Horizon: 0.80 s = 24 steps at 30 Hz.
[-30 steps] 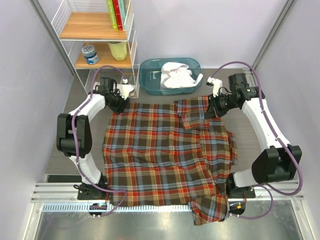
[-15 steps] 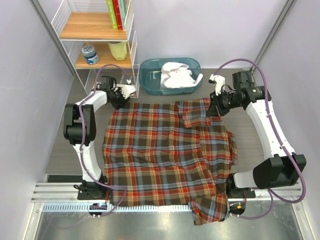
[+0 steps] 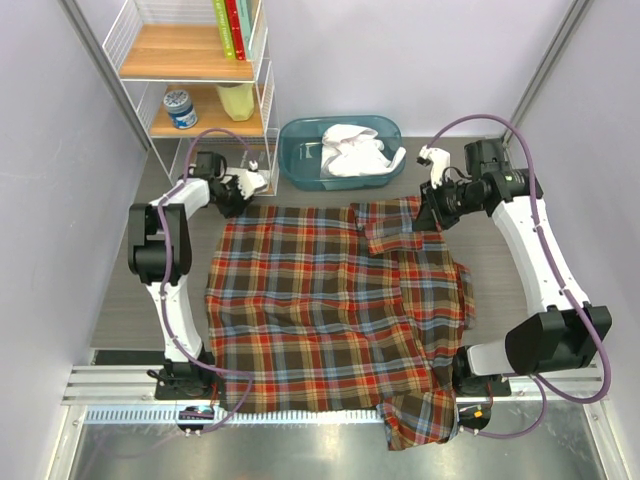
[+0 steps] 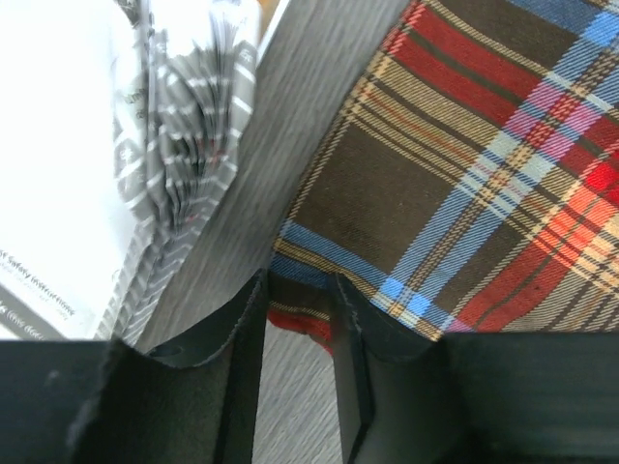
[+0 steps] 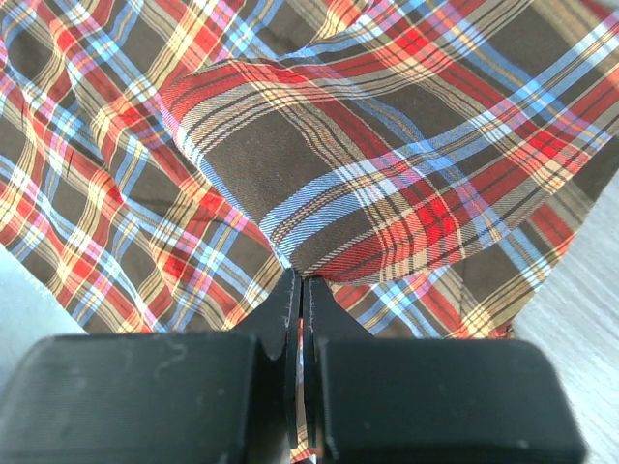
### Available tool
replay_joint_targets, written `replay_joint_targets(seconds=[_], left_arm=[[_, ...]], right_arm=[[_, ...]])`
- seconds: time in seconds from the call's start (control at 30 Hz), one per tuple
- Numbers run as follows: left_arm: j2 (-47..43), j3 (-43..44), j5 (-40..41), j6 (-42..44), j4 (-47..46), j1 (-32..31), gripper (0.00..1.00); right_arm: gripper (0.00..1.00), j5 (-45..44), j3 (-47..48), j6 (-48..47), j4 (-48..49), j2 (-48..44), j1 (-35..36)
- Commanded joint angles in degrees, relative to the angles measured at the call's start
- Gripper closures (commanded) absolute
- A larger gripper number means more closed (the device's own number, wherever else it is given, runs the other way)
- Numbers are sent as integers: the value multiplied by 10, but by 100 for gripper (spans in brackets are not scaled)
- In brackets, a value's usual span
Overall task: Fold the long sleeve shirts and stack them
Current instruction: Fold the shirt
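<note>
Spreading across most of the table [image 3: 500, 270], the plaid flannel shirt [image 3: 330, 300] lies flat with its front down. A folded flap sits at its far right corner, and one end hangs over the near edge by the right arm's base. The white shirt [image 3: 352, 150] lies crumpled in the teal basin [image 3: 290, 150] at the far edge, just beyond the flannel.

The right gripper [image 5: 298, 275] is clamped on a raised pinch of the plaid at that far right flap, its fingers pressed together with the cloth drawn up into a peak. The left gripper [image 4: 300, 285] sits at the flannel's far left corner. Its fingers [image 4: 242, 348] stand a narrow gap apart, with the red edge of the corner showing between them, not pinched.

Beside that corner, the left wrist view shows a stack of white leaflets [image 4: 58, 193] with the words "Safety instructions" on it; the rest is too small to read. The wire shelf rack [image 3: 265, 100] holds books [image 3: 232, 25], a round tin [image 3: 180, 108] and a yellow-green container [image 3: 237, 100], with no label legible.

Compared with a second ago, the left arm has folded in closer and its gripper has shifted toward the far left. The right arm has lifted its gripper slightly. The flannel lies much as before.
</note>
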<state>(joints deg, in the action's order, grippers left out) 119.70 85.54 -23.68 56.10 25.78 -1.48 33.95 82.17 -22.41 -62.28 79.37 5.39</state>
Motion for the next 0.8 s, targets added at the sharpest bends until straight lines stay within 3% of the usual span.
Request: replay_joint_targets(seconds=[0.0, 0.07, 0.27, 0.5, 0.77], left_arm=[[7, 13, -21, 18, 16, 2, 72], [11, 16, -22, 22, 20, 2, 74], [2, 17, -25, 32, 35, 3, 99], [-88, -34, -40, -12, -29, 5, 100], [-199, -100, -73, 3, 3, 9, 100]], right_arm=[[99, 5, 41, -4, 5, -4, -2], [99, 7, 49, -4, 5, -4, -2], [99, 2, 77, -3, 5, -6, -2], [99, -6, 113, 4, 3, -27, -3], [99, -37, 144, 3, -17, -108, -3]])
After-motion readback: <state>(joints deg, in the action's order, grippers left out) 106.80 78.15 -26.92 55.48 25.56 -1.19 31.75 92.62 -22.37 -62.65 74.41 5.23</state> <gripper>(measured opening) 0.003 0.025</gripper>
